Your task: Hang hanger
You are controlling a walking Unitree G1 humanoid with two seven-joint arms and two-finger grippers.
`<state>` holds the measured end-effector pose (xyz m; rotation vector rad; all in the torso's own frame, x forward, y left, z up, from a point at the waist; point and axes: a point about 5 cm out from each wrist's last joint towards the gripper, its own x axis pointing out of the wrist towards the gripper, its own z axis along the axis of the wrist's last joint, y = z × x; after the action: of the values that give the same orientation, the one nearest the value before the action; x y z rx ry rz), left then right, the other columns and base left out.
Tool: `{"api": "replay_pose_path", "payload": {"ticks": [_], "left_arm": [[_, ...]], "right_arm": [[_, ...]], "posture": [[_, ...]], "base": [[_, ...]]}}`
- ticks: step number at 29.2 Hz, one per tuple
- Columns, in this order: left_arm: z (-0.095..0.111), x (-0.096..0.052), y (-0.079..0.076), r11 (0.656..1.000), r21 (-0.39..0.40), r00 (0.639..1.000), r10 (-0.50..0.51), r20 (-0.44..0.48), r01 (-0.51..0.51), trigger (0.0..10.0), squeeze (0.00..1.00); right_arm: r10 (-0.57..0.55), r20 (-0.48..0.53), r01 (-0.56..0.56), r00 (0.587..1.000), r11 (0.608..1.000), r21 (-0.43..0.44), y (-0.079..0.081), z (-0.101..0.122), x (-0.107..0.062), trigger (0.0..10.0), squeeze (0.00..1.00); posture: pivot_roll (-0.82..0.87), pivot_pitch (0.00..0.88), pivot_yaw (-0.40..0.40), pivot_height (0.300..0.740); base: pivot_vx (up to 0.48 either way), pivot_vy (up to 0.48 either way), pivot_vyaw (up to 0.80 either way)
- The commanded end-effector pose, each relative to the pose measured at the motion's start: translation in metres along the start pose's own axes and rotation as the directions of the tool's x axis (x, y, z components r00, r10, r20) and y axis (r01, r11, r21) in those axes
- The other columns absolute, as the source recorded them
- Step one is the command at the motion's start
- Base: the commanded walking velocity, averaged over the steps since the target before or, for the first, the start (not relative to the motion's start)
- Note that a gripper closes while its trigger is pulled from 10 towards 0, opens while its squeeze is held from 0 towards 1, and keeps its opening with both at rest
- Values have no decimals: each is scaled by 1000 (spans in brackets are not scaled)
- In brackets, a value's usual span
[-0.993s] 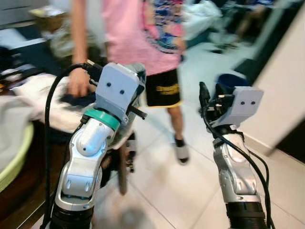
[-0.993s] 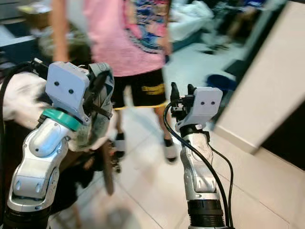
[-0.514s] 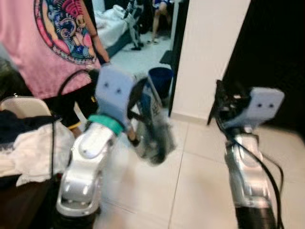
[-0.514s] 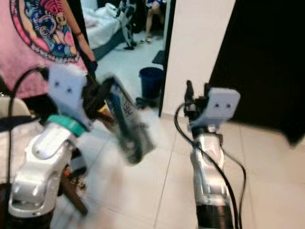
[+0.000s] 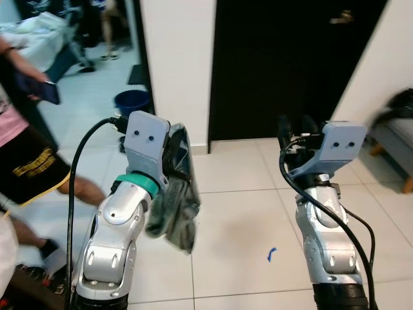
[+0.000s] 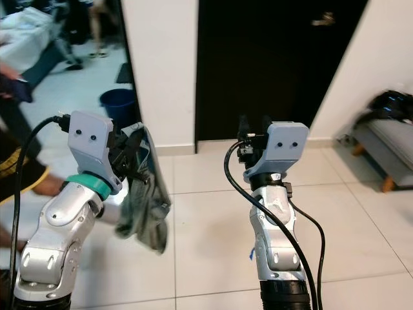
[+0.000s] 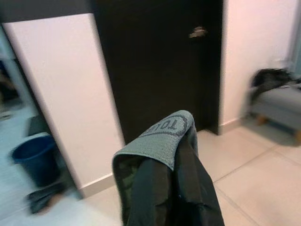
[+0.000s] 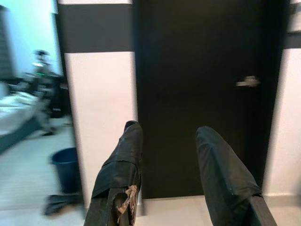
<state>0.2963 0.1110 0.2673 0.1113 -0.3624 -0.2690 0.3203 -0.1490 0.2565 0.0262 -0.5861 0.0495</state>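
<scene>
The left gripper [image 5: 175, 155] is raised before the robot at the left, and its jaws are pinching a bundle of grey-green cloth [image 5: 174, 213] that hangs down from them toward the tiled floor [image 5: 239, 226], long axis near vertical. In the left wrist view a folded grey band [image 7: 160, 136] of that cloth with dark lettering lies over the jaws and covers only their tips; the two black fingers show below it, and no hanger frame or hook can be told apart from the fabric. The right gripper [image 6: 253, 132] stands well apart at the right, raised to about the same height, its jaws spread with nothing between them, pointing at the black door [image 6: 271, 58]. So the load is with the left arm, and the right arm is the free one. No rail, rod or hook to hang anything on is visible ahead: there is the door, white wall [image 5: 177, 58] either side, and a blue bucket [image 5: 132, 103] by an opening at the left. A person's leg [image 5: 77, 187] is cut off by the left edge of the head views.
</scene>
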Motion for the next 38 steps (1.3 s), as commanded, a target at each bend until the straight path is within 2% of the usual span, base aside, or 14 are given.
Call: {"api": "replay_pose_path", "payload": {"ticks": [1,7,19,23,24,25,27,28,30,31,33,38], "left_arm": [[-5,-2,0,1000,-17,1000,-3,-21,2,10000,0],[-27,-14,5,999,-23,995,22,-98,-25,10000,0],[-34,-15,5,999,-25,994,25,-110,-27,10000,0],[-38,-17,7,999,12,993,31,-117,-30,10000,0],[-44,-19,7,998,49,991,36,-125,-30,10000,0],[-44,-19,7,998,49,991,36,-125,-30,10000,0],[-63,-26,10,995,84,982,62,-176,-48,10000,0],[-63,-26,10,995,84,982,62,-176,-48,10000,0],[-81,-34,11,992,105,969,89,-232,-66,10000,0],[-81,-34,11,992,105,969,89,-232,-66,10000,0],[-102,-46,11,991,115,946,101,-309,-68,10000,0],[-110,-54,9,992,111,933,98,-345,-63,10000,0]], "right_arm": [[4,-5,-4,1000,1000,-1,1,0,-2,10000,0],[63,-22,-63,998,998,-18,11,-3,-7,10000,0],[82,-29,-83,996,996,-29,14,-4,-9,10000,0],[87,-40,-88,995,996,-31,15,-7,-12,10000,0],[88,-67,-91,994,995,-39,15,-14,-17,10000,0],[88,-67,-91,994,995,-39,15,-14,-17,10000,0],[100,-172,-110,980,993,-50,13,-41,-35,10000,0],[100,-172,-110,980,993,-50,13,-41,-35,10000,0],[106,-279,-127,954,990,-57,11,-67,-53,10000,0],[106,-279,-127,954,990,-57,11,-67,-53,10000,0],[94,-385,-121,918,991,-48,10,-91,-78,10000,0],[92,-428,-117,899,993,-30,13,-100,-91,10000,0]], "posture": [[-96,104,48,740],[-117,102,52,740],[-132,93,57,740],[-134,93,58,740],[-138,96,59,740],[-138,96,59,740],[-143,100,60,740],[-143,100,60,740],[-142,101,60,740],[-142,101,60,740],[-144,105,63,740],[-151,109,63,740]], "base": [[0,0,-800],[0,0,-800],[0,0,-800],[0,0,-800],[0,0,-800],[0,0,-800],[0,0,-800],[0,0,-800],[0,0,-800],[0,0,-800],[0,0,0],[0,0,0]]}}
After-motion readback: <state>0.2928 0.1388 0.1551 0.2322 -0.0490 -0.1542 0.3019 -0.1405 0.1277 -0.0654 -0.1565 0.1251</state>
